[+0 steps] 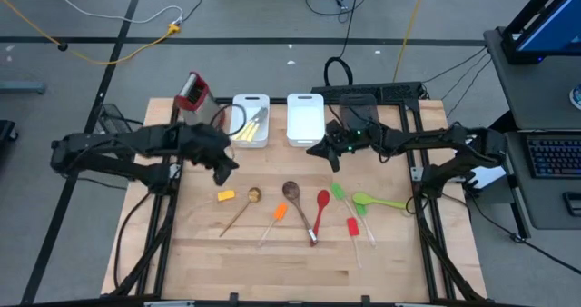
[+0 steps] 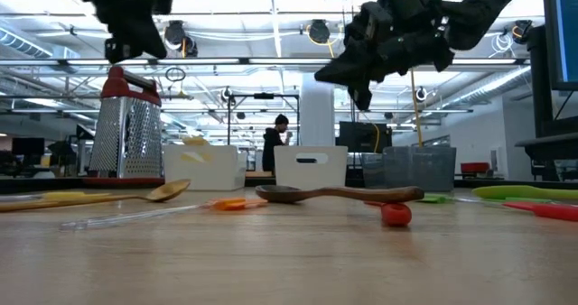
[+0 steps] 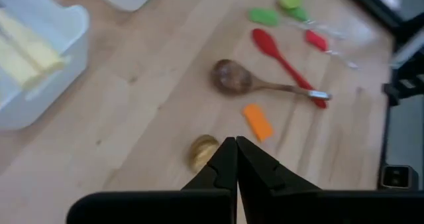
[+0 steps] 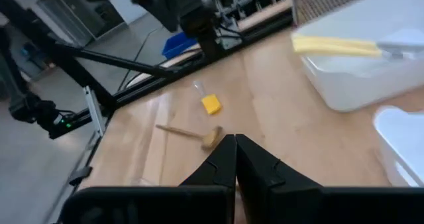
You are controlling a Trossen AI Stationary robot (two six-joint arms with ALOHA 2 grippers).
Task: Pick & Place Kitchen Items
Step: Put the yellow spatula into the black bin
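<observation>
We see the left gripper (image 1: 227, 171) raised above the table (image 1: 290, 257), toward its left side, with its two fingers pressed together and nothing between them. The right gripper (image 1: 331, 157) hangs near the far edge, just in front of the empty white bin (image 1: 305, 118); its fingers are also pressed together and hold nothing.

The kitchen items lie in a loose row across the middle of the table. From left to right we find the yellow spatula (image 1: 226, 195), the gold-coloured spoon (image 1: 241, 212) with its bowl just beside the yellow one, the orange spatula (image 1: 276, 216), the dark wooden spoon (image 1: 297, 202), the red spoon (image 1: 320, 211), the green spatula (image 1: 340, 194), the red spatula (image 1: 353, 228) and the lime-green spoon (image 1: 376, 201) nearest the right edge. The handle of the dark wooden spoon meets the handle of the red spoon at their near ends.

At the far edge stands the second white bin (image 1: 251, 121), which contains pale yellow-handled utensils (image 1: 247, 130). Left of it, near the far left corner, stands the steel grater (image 1: 192, 93) with a red handle.

In the low view a person (image 2: 275, 143) stands far behind the table.
</observation>
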